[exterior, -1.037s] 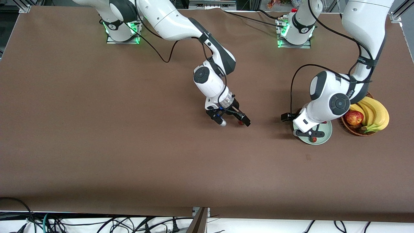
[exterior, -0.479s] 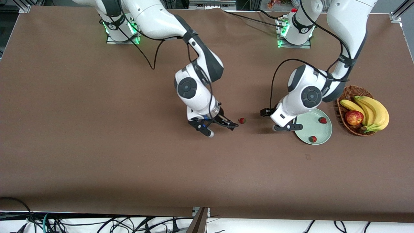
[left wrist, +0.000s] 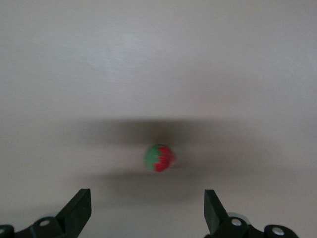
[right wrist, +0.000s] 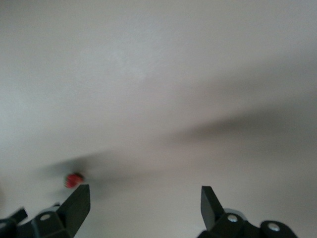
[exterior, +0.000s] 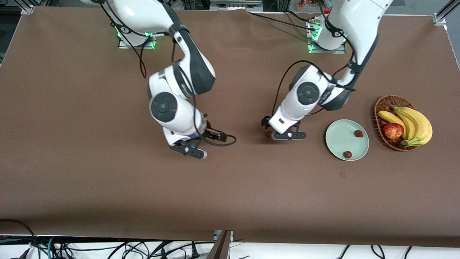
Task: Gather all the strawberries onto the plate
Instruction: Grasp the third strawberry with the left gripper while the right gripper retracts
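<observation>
The pale mint-green plate (exterior: 341, 142) lies next to the fruit basket, with two strawberries on it (exterior: 358, 133) (exterior: 347, 154). A third strawberry (exterior: 267, 134) lies on the brown table, toward the right arm's end from the plate. My left gripper (exterior: 277, 133) hangs low right over it, open and empty. In the left wrist view the berry (left wrist: 159, 157) lies just ahead of the open gripper (left wrist: 146, 215). My right gripper (exterior: 206, 144) is open and empty over bare table. The right wrist view shows its open gripper (right wrist: 143, 208) and that berry (right wrist: 74, 180) off to one side.
A brown wicker basket (exterior: 382, 104) with bananas (exterior: 417, 124) and a red-yellow apple (exterior: 393, 130) stands at the left arm's end, beside the plate. Both arms' bases (exterior: 136, 34) (exterior: 327, 39) stand at the table's edge farthest from the front camera.
My left gripper has left the plate and come over the loose strawberry. My right gripper has drawn away from that strawberry toward its own end of the table.
</observation>
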